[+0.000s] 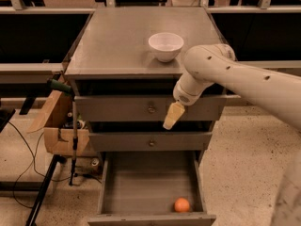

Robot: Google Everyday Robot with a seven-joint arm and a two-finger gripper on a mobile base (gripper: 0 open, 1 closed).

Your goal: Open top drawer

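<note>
The top drawer (117, 109) is the widest grey front of the metal cabinet, just under its top. It looks closed, or nearly so. Its small round knob (151, 109) sits at the centre of the front. My gripper (168, 123) hangs on the end of the white arm (221, 72), which reaches in from the right. The tan gripper points down and left, in front of the drawer face. It is just right of the knob and slightly below it. I see no contact between them.
A white bowl (165, 45) stands on the cabinet top. The middle drawer (150, 141) is closed. The bottom drawer (150, 185) is pulled out with an orange ball (181, 205) inside. A cardboard box (56, 126) and a stand with cables are on the left.
</note>
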